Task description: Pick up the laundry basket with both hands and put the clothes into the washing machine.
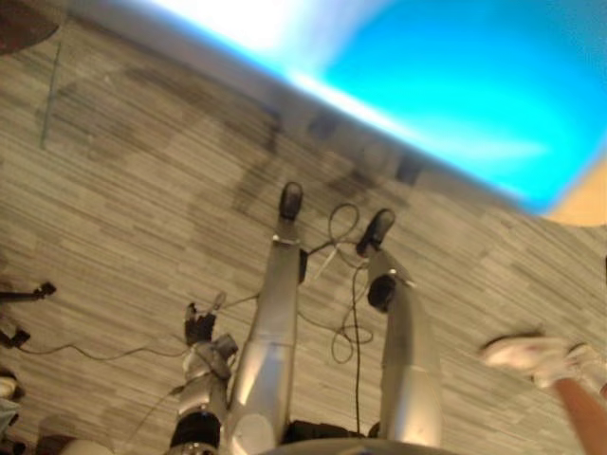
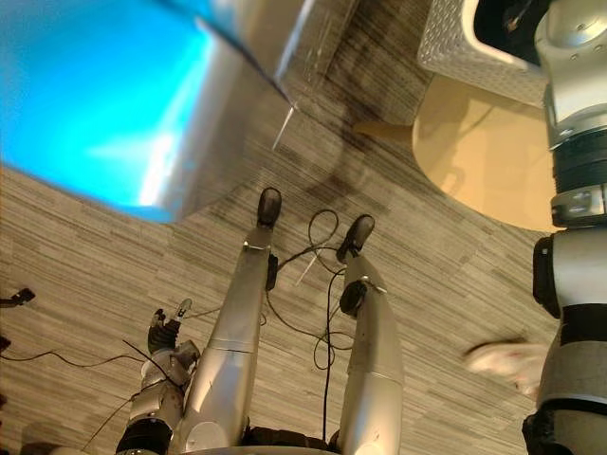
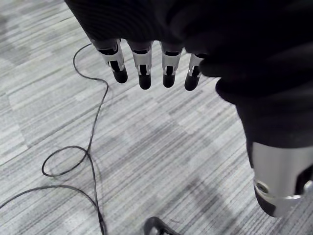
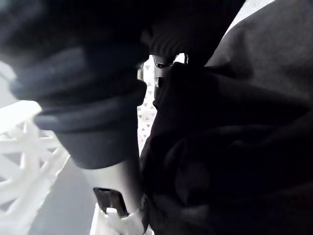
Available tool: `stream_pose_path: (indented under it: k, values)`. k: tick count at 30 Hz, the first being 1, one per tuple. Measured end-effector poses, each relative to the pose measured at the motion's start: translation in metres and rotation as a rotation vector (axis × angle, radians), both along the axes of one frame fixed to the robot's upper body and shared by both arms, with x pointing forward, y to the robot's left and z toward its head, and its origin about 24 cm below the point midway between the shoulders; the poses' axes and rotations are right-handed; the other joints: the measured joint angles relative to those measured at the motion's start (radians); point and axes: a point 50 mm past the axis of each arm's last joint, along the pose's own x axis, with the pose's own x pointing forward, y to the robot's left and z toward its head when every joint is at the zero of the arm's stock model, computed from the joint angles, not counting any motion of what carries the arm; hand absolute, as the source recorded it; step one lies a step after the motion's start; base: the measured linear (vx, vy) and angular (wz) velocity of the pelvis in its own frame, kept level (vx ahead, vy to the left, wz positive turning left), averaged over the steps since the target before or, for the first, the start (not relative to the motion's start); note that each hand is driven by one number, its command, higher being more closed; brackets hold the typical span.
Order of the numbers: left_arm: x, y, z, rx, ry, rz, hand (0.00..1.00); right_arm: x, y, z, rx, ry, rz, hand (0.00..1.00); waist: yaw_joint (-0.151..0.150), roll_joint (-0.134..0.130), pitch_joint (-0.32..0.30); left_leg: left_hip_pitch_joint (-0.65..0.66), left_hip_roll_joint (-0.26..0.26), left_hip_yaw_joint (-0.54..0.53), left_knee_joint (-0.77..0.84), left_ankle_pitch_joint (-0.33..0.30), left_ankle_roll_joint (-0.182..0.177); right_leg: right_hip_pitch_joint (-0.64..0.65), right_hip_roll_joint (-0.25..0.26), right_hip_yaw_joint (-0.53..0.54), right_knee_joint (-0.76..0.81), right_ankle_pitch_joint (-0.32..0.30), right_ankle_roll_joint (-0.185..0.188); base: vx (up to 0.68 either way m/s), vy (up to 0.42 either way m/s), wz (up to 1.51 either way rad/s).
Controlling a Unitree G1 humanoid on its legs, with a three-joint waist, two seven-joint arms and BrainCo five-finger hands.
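A white lattice laundry basket (image 2: 453,49) stands on a round tan table (image 2: 484,161) at the upper right, with dark clothes (image 2: 505,28) inside it. My right arm (image 2: 579,190) reaches up to the basket. In the right wrist view my right hand (image 4: 98,122) lies against the dark clothes (image 4: 234,147), beside the basket's white wall (image 4: 19,147). My left hand (image 1: 201,330) hangs low at my left side over the floor. Its fingers (image 3: 143,68) are straight and hold nothing.
A large blue surface with a grey edge (image 1: 455,85) fills the far side of the striped grey floor (image 1: 123,190). A person's white shoe (image 1: 531,355) and bare leg (image 1: 583,408) are at the lower right.
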Motion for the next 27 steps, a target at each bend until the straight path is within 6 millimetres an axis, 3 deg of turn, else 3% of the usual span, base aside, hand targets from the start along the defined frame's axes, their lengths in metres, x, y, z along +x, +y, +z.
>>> stream_pose_path:
  k: [1,7,15,21,27]
  values:
    - [0.001,0.0,0.001,-0.001,-0.005,0.004,0.0,0.0,0.0,0.0,0.005,0.001,0.004,1.0,0.0,0.0,0.0,-0.009,-0.001,-0.004,0.007,-0.001,-0.002,-0.009,-0.001,-0.004,0.011,-0.005,-0.002,0.07,-0.017,0.1]
    - [0.007,0.002,0.005,-0.016,-0.033,0.015,0.0,0.011,0.001,-0.015,0.001,0.095,0.036,1.0,0.002,-0.007,0.003,-0.041,-0.002,-0.014,0.049,-0.011,-0.016,-0.055,-0.015,-0.013,0.092,-0.051,0.003,0.05,-0.018,0.05]
    - [0.009,0.0,0.007,-0.016,-0.04,0.008,0.0,0.02,0.006,-0.031,-0.041,0.16,0.037,1.0,0.0,-0.009,0.002,-0.02,0.004,-0.005,0.047,-0.01,-0.02,-0.042,-0.015,-0.008,0.097,-0.045,-0.014,0.05,-0.015,0.0]
    - [0.009,-0.003,0.006,-0.019,-0.04,-0.001,0.0,0.034,0.002,-0.07,-0.018,0.29,0.03,1.0,-0.007,-0.013,0.0,0.115,0.012,0.022,-0.002,-0.01,-0.019,0.079,-0.013,-0.001,0.053,-0.04,-0.021,0.07,-0.022,0.04]
    - [0.006,-0.005,-0.001,-0.038,-0.004,-0.011,0.0,0.036,-0.004,-0.081,0.007,0.328,0.007,1.0,-0.033,-0.015,-0.002,0.274,0.017,0.051,-0.041,-0.011,-0.018,0.216,-0.016,0.009,0.044,-0.05,-0.021,0.06,-0.03,0.04]
